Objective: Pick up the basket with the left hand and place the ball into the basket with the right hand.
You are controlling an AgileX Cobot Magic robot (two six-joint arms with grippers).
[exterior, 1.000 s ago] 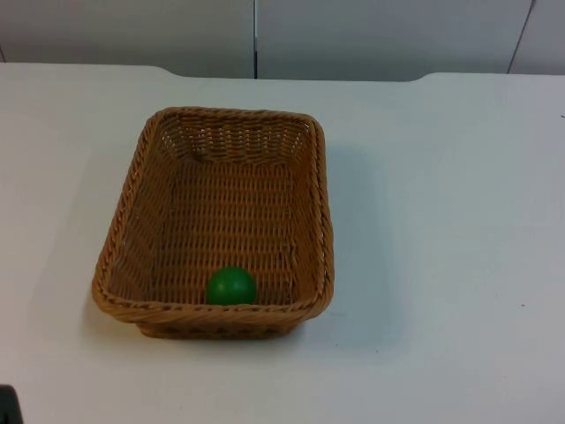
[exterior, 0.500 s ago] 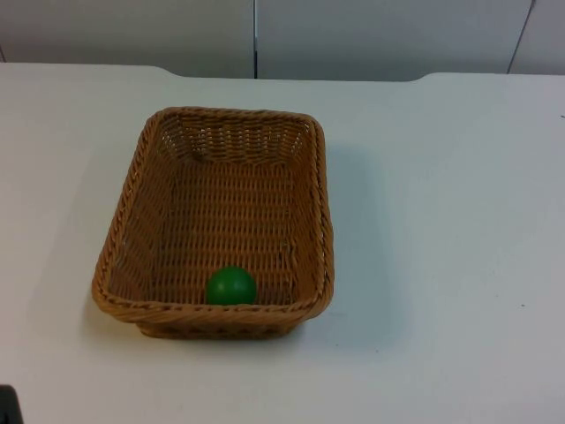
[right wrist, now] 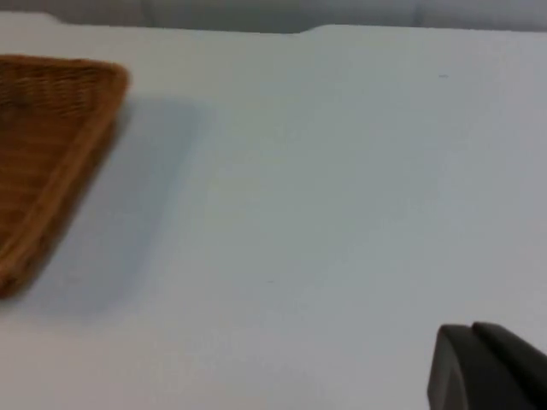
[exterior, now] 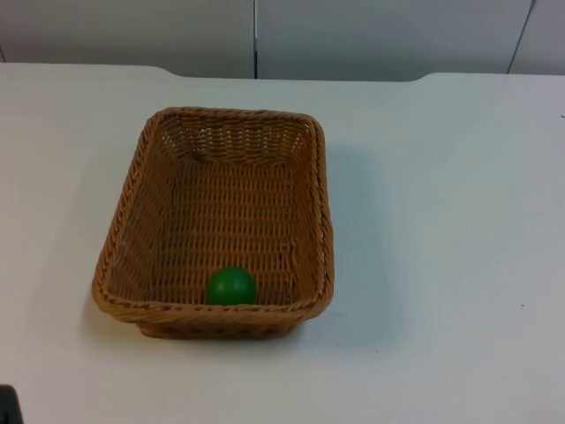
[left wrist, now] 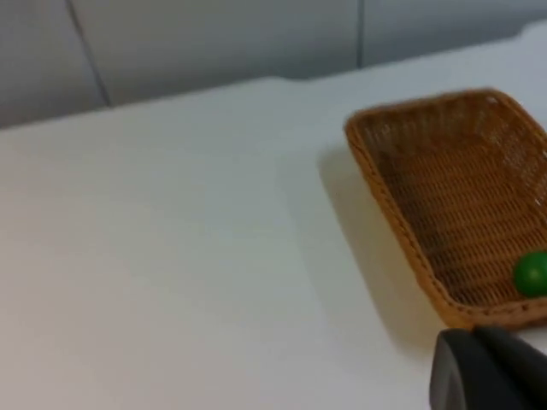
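Note:
A brown wicker basket (exterior: pixel 323 212) stands on the white table, left of the middle. A green ball (exterior: pixel 231 285) lies inside it against the near wall. From the left wrist view the basket (left wrist: pixel 389 201) and the ball (left wrist: pixel 531 274) lie ahead of my left gripper (left wrist: pixel 491 371), which waits short of the basket's near corner, apart from it. My right gripper (right wrist: pixel 487 367) waits over bare table, well to the side of the basket (right wrist: pixel 51 145).
The grey partition wall (exterior: pixel 371 35) closes the far edge of the table. White table top (exterior: pixel 441 230) stretches wide to the right of the basket. A small dark shape (exterior: pixel 7 406) sits at the near left corner.

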